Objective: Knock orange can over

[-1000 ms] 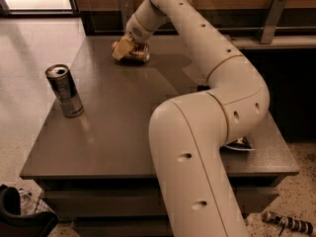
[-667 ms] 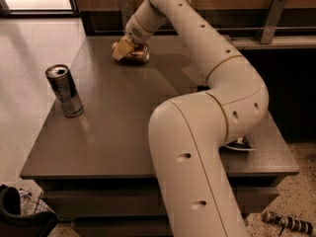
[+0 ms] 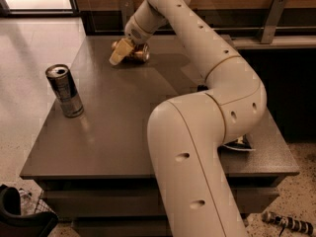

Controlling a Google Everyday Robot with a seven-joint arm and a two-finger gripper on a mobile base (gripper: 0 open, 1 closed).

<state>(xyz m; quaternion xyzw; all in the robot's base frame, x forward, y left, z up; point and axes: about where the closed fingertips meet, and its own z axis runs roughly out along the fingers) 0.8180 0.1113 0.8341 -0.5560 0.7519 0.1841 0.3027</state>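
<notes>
The orange can (image 3: 140, 54) is a small golden can at the far edge of the dark table (image 3: 118, 132). It appears to lie on its side, partly hidden behind my gripper. My gripper (image 3: 118, 54) is at the far end of the table, right against the can's left side, with its tan tip low over the tabletop. My white arm (image 3: 197, 132) reaches across the table from the front right.
A taller silver-and-dark can (image 3: 64, 90) stands upright near the table's left edge. A flat black-and-white object (image 3: 240, 143) lies on the table's right side under my arm. A dark object (image 3: 19, 216) sits on the floor at front left.
</notes>
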